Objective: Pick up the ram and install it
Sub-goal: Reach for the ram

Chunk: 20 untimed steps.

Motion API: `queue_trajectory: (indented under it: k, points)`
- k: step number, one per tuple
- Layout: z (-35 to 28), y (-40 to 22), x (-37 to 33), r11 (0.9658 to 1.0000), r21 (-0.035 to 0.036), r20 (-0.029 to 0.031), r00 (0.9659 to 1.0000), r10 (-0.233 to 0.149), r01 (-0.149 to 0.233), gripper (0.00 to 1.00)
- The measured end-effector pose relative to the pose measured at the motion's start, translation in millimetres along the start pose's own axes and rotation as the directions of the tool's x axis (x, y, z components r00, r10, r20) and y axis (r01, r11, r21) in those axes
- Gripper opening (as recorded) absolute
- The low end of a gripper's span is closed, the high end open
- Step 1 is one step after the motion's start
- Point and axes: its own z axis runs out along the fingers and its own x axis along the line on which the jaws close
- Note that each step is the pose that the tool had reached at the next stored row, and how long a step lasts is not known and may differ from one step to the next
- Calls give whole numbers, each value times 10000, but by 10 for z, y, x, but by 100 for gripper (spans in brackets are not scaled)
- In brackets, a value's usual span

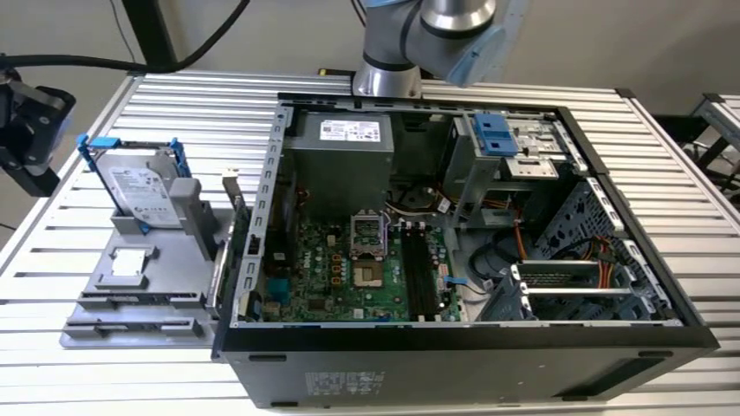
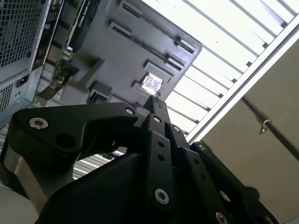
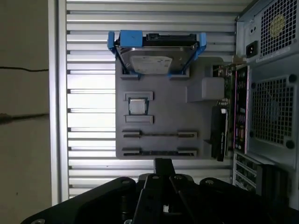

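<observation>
Gripper (image 3: 163, 163) fingers together, empty, near grey tray (image 3: 201, 121): one hard drive (image 3: 156, 58), one CPU (image 3: 138, 106), two long slots (image 3: 159, 134), ram (image 3: 159, 152) in gripper-side one.

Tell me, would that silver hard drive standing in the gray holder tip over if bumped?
Probably not: the hard drive stands on edge, seated in the gray holder, blue rails at both ends. It looks like a metal box, so likely stiff and heavy.
</observation>
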Motion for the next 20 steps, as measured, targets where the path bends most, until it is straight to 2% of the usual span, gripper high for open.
queue_trajectory:
  k: [2, 5, 20]
  points:
    - [-4, -66, -1, 10000, 1, -1, 10000, 0, 0, 0]
    - [-5, -103, -2, 10000, 2, -2, 10000, -1, 1, 0]
    - [-5, -104, -2, 10000, 1, -29, 10000, 1, -1, 0]
